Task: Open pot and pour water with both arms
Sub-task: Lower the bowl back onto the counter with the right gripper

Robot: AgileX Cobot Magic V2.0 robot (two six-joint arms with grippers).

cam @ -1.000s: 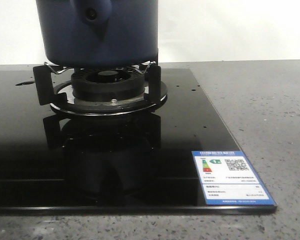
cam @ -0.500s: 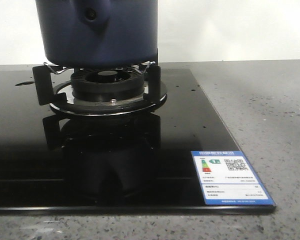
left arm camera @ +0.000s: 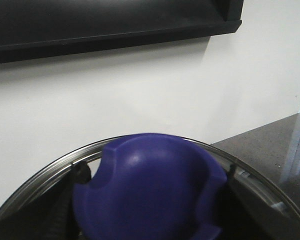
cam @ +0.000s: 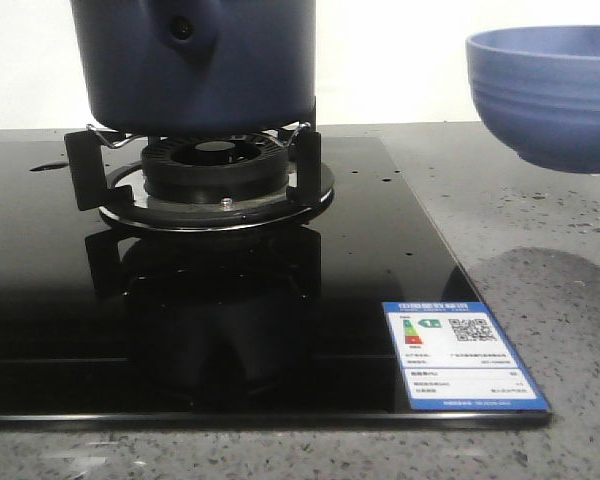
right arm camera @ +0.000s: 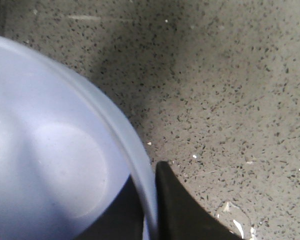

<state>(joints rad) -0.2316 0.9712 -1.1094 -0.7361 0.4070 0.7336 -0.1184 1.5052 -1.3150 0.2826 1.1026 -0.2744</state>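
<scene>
Two vessels matter in my views. The pot [cam: 193, 62], dark navy with a tapered handle stub, sits on the burner stand [cam: 202, 172] of a black glass hob [cam: 70, 320] at the left of the front view; I cannot see its top there. The periwinkle ribbed bowl [cam: 552, 92] hangs in the air at the right edge, above the speckled grey table [cam: 540, 260], well apart from the pot.

In the right wrist view, a dark finger [right arm camera: 177, 210] of the right gripper lies against the outside of the bowl's rim [right arm camera: 55, 165], so I judge those jaws closed on the bowl. In the left wrist view, a blue knob on a glass lid [left arm camera: 149, 192] fills the foreground. The left gripper's jaws seem closed on it, but I cannot tell for sure.

I judge the lid is off or coming off, and the bowl is being lowered to the table. Next, the bowl must be set down on the grey table to the right of the hob.
</scene>
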